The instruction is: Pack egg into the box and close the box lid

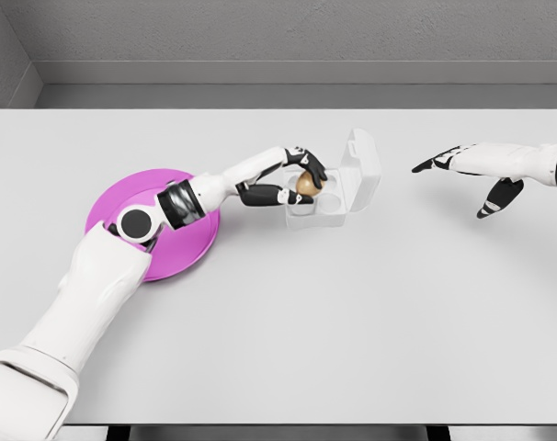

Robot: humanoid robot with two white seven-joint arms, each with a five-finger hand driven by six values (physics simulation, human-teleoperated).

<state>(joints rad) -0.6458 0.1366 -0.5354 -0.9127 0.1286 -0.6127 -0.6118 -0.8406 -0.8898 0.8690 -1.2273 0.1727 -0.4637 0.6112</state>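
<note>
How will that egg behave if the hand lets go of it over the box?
The egg is rounded and smooth, so it would probably roll if it missed the box. It looks small and likely light. The left hand pinches it with several fingers; being an egg, it may crack if squeezed hard.

A bare simulated test space rather than any lived-in room: a plain white table [352,322] fills the head view, flat grey walls [288,32] meet a grey floor strip [260,96] behind it, and the tabletop is smooth, evenly lit and unmarked.
</note>
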